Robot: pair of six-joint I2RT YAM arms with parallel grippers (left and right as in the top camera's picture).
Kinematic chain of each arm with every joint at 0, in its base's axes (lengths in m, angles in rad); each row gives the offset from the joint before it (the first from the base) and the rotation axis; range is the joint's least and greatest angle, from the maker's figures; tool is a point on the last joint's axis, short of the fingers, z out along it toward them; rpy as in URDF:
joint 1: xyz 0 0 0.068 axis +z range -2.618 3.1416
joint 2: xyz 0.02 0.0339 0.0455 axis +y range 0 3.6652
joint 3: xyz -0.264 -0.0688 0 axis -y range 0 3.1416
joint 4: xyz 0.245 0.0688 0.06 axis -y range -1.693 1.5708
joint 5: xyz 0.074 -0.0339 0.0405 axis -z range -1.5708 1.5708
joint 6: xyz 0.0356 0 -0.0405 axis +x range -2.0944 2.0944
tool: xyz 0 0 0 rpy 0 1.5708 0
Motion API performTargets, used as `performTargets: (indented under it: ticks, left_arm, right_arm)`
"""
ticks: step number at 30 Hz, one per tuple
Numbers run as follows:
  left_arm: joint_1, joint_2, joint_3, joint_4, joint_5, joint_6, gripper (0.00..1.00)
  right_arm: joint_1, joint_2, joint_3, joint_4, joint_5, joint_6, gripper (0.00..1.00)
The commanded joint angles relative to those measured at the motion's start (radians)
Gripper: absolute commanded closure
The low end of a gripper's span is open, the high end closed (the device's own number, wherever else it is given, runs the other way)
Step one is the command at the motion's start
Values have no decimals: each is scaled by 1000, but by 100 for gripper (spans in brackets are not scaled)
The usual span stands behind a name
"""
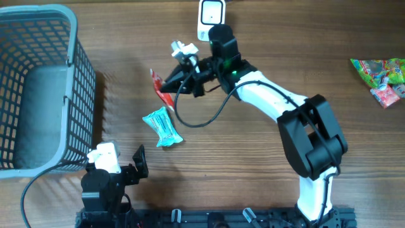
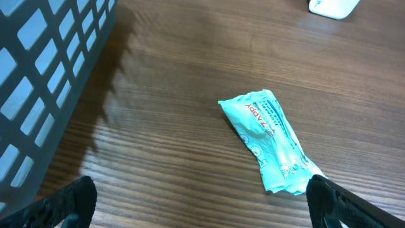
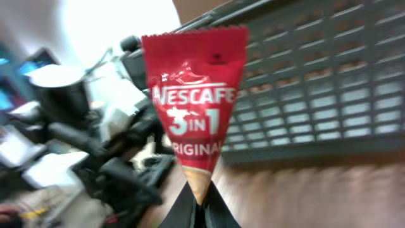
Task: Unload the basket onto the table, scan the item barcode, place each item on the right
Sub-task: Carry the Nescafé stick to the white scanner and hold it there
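The right fingers [image 3: 185, 214] are pressed tight together on the lower tip of the red sachet [image 3: 195, 107], which stands upright above them with its printed front towards the wrist camera; no barcode shows on that face, so it is probably on the back or too small to tell; from overhead the sachet is lifted clear of the bench [image 1: 285, 38], left of and a little nearer the robot than the white scanner [image 1: 211, 14] at the far edge, near it but not in front of its window as far as can be judged

The left fingers [image 2: 71, 201] are spread fully wide and hold nothing; they hover low at the near side, with a teal packet [image 2: 273, 140] lying flat on the wood between and ahead of them, untouched; the grey basket [image 1: 38, 88] stands to the left, and nothing can be seen inside it; a few bright sweet packets [image 1: 381, 73] lie well apart at the right edge

By this reading the pick-up is done and the item is in the air, but the scan itself is not yet made; what is left is to bring the sachet before the scanner, turn the barcode side to it, and then put the item away, likely in the basket; the pinch on one thin corner looks slight, so the sachet may swing or twist as the wrist turns
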Motion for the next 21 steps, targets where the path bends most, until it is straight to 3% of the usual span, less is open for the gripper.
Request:
performTargets:
  ticks: [1,6,16,21]
  left_arm:
    - [-5,-6,-4,2,-9,23,0]
    - [-5,-6,-4,2,-9,23,0]
    - [-5,-6,-4,2,-9,23,0]
    - [-5,-6,-4,2,-9,23,0]
  right_arm:
    - [-20,-3,2,-58,-158,-277,96]
    - [-25,-2,-3,-59,-101,-621,96]
    - [-25,-2,-3,-169,533,-721,96]
    - [-25,-2,-3,27,403,-830,96]
